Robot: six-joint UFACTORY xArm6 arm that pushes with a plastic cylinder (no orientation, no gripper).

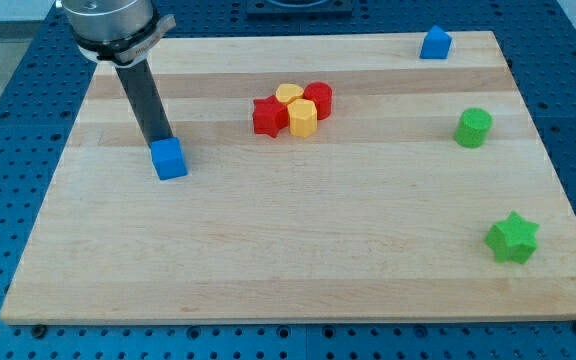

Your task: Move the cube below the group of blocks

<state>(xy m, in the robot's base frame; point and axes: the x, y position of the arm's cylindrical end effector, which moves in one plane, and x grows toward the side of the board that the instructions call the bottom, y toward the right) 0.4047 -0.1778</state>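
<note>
1. A pale wooden board [298, 260] lies on a blue perforated table [8, 80] and fills most of the view.
2. A dark rod comes down from a silver mount at the view's top left. My tip [160, 139] sits at the upper edge of a blue cube [169, 158], touching it or just beside it; I cannot tell which. The arm has no jaws, so nothing is gripped.
3. The blue cube, the task's block, rests on the board's left part, well apart from the group and slightly lower in the view than it.
4. The group of 4 blocks sits near the board's top centre, packed together: a red star [267, 116] at its left, a yellow block [288, 94] at its top, a yellow hexagonal block [303, 117] in front, and a red cylinder [318, 99] at its right.
5. A second blue block [435, 43], with a peaked top, stands at the top edge toward the right.
6. A green cylinder [473, 127] stands near the right edge, and a green star [513, 238] lies lower down the same side.
</note>
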